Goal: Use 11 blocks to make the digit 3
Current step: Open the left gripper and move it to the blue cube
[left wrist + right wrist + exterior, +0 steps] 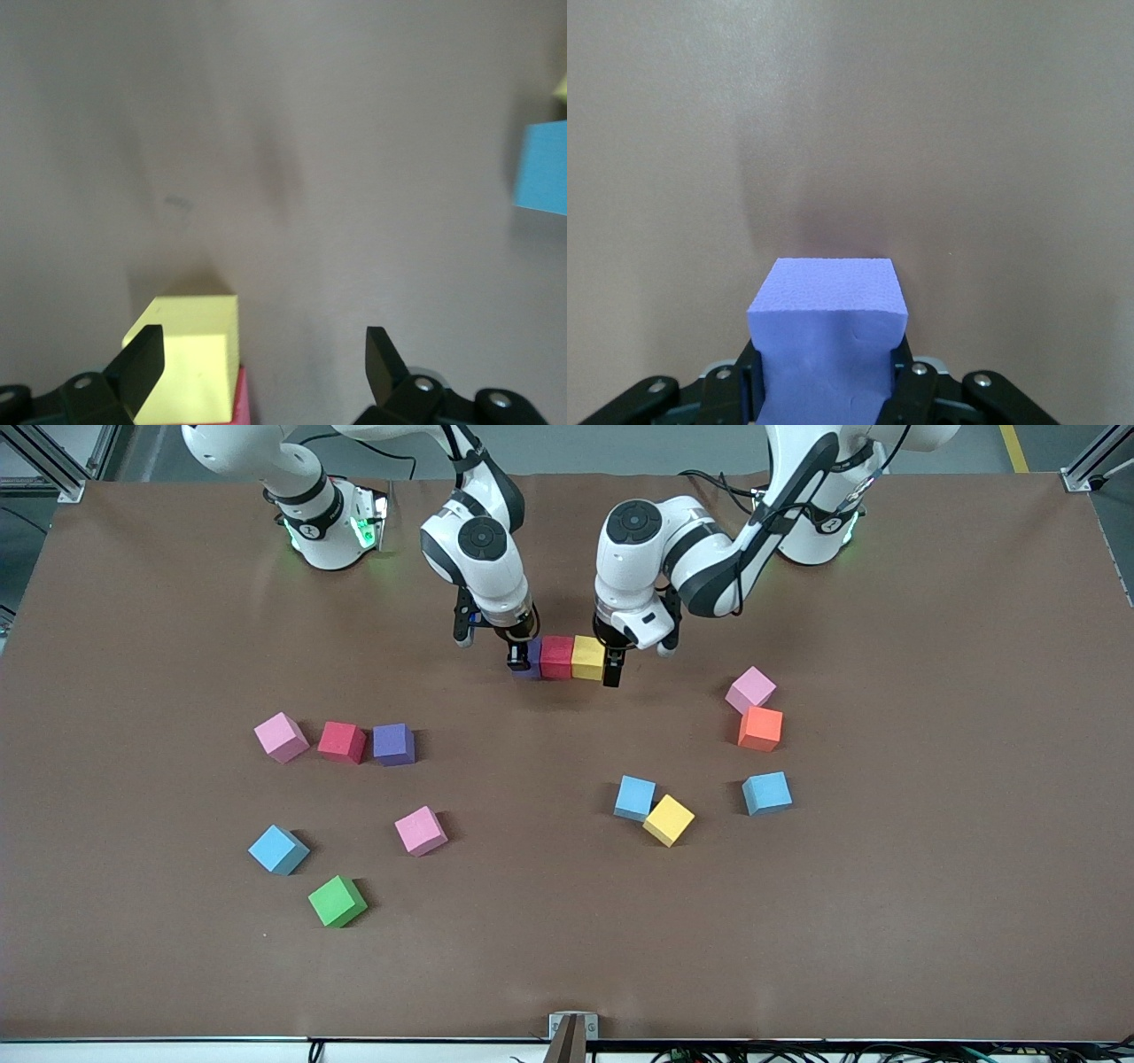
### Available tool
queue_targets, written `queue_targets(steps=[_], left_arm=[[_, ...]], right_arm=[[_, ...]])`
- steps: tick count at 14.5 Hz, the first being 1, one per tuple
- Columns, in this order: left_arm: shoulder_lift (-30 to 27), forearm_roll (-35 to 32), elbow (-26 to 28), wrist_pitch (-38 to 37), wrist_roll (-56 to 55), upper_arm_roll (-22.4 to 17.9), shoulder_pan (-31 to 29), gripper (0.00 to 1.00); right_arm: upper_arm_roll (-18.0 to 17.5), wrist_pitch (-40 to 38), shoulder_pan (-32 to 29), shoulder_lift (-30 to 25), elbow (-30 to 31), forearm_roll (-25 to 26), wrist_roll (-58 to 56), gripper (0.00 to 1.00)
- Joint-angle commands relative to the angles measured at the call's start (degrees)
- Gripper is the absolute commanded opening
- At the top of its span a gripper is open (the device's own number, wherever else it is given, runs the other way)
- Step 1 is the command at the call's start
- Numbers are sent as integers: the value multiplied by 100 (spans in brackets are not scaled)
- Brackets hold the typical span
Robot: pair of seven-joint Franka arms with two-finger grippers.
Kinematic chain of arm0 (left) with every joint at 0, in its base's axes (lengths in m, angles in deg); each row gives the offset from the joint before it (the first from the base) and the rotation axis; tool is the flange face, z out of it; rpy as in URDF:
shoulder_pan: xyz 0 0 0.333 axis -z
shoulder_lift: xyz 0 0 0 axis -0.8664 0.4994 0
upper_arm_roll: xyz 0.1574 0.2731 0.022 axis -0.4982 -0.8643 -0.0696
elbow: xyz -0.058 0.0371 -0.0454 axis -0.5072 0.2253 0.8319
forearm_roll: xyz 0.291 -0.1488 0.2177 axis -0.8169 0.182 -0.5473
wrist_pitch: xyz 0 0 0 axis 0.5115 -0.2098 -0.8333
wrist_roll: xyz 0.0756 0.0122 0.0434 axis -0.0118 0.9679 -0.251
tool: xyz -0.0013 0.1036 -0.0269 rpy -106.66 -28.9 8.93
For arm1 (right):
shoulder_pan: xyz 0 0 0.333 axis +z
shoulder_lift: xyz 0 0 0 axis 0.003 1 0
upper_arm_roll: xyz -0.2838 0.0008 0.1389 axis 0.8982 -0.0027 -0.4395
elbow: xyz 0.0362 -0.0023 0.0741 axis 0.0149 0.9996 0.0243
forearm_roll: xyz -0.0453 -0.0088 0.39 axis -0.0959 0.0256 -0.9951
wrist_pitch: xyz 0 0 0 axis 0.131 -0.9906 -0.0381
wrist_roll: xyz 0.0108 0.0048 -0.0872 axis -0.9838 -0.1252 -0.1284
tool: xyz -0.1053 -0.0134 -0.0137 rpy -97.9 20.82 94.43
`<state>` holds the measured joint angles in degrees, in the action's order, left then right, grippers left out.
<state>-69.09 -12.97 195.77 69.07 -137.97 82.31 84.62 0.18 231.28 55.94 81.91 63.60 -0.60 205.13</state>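
Purple block (pixel 828 341) sat clamped in our right gripper's (pixel 523 657) fingers, low at the right-arm end of the bar, touching the red block (pixel 556 657), with the yellow block (pixel 587 657) beside that. Our left gripper (pixel 617 662), fingers apart, was raised above and beside the yellow end. The bar's long axis ran between both grippers.

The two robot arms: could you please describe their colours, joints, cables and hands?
Both arms have glossy white shells with black joint bands and round dark caps at the joints. Black cables run along them, and green lights glow at the bases. The left hand and right hand each carry two black fingers on a white body.
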Motion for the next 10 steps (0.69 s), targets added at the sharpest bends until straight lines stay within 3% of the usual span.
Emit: queue_targets(steps=[1,3,6,8,10], left_arm=[[47,63,-593,-730,1266,38,-339,100],[214,54,-1024,-1092,1979,29,-585,100],[618,28,-1560,-1137,2911,21,-945,100],[969,-25,-1981,-1137,3377,12,-1139,100],[1434,-16,-2535,-1146,3467,-58,-1166,100]], right_arm=[[46,102,119,223,-104,-100,106,11],[46,111,110,223,-121,-100,106,23],[46,146,110,223,-121,-100,106,51],[46,146,127,223,-130,-100,106,100],[46,103,119,231,-148,-91,97,100]])
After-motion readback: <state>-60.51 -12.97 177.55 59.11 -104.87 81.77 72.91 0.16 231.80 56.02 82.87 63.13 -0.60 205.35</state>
